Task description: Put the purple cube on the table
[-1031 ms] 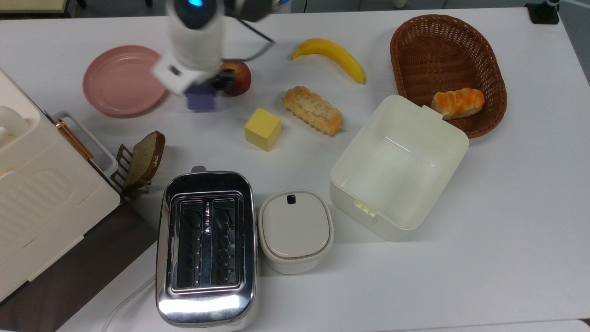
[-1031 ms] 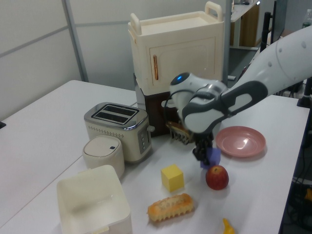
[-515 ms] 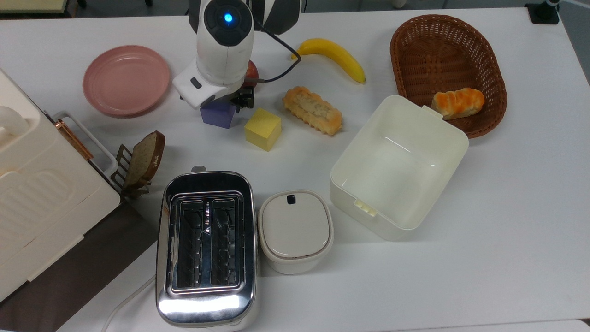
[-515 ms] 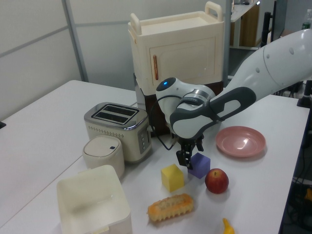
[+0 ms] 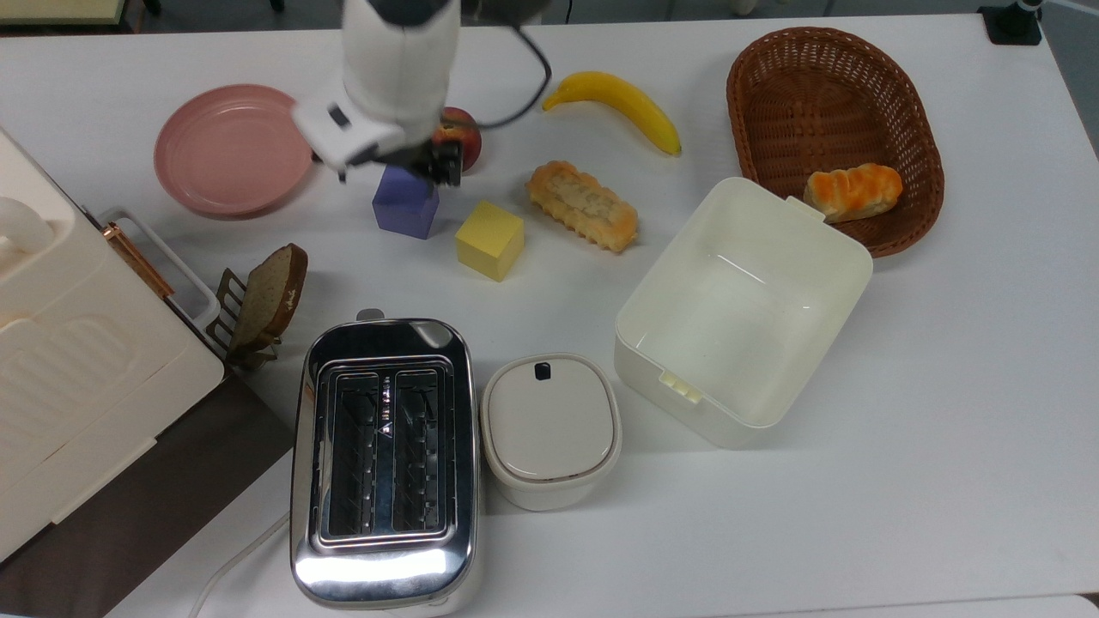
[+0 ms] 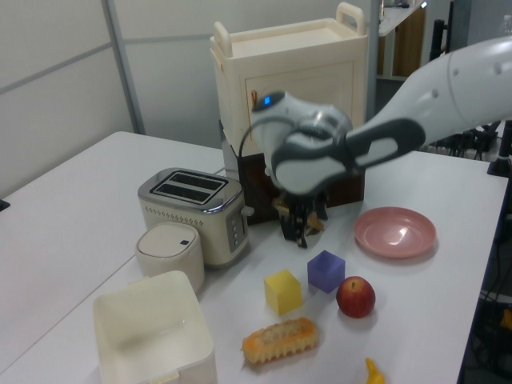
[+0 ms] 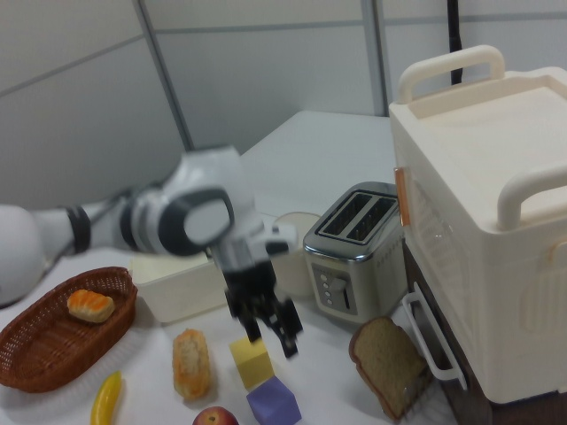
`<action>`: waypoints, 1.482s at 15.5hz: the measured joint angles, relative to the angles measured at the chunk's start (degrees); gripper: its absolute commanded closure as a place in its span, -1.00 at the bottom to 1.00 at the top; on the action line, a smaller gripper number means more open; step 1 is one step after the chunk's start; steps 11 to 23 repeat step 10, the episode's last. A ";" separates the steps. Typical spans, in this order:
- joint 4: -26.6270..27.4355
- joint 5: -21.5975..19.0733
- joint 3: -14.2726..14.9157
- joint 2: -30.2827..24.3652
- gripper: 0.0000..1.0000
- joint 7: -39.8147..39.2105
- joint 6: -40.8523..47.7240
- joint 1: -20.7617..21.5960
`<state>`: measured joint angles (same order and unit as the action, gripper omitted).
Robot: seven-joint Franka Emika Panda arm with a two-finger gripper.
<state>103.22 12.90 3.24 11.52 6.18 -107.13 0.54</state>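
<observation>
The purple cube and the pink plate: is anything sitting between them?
No. In the top view, only bare white table lies between the purple cube and the pink plate.

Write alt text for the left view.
A white robot arm's open gripper hangs above a purple cube that sits free on the white table, between a yellow cube and a red apple. Behind are a pink plate and a chrome toaster.
</observation>
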 measured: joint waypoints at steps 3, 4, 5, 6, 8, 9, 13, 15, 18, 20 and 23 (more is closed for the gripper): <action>-7.93 -4.02 0.02 -2.16 -1.00 0.00 8.17 0.00; -9.53 -4.43 0.08 -2.59 -1.00 0.00 9.30 -0.01; -10.60 -4.59 0.20 -2.92 -1.00 0.00 9.97 -0.01; -11.27 -4.63 0.37 -3.26 -1.00 0.00 10.23 -0.06; -11.99 -4.71 0.71 -3.96 -1.00 0.00 10.64 -0.27; -12.39 -4.97 0.87 -4.34 -1.00 0.00 11.22 -0.32; -12.84 -5.23 0.97 -4.66 -1.00 0.00 12.18 -0.32; -12.84 -5.23 0.97 -4.66 -1.00 0.00 12.18 -0.32; -12.84 -5.23 0.97 -4.66 -1.00 0.00 12.18 -0.32; -12.84 -5.23 0.97 -4.66 -1.00 0.00 12.18 -0.32; -12.84 -5.23 0.97 -4.66 -1.00 0.00 12.18 -0.32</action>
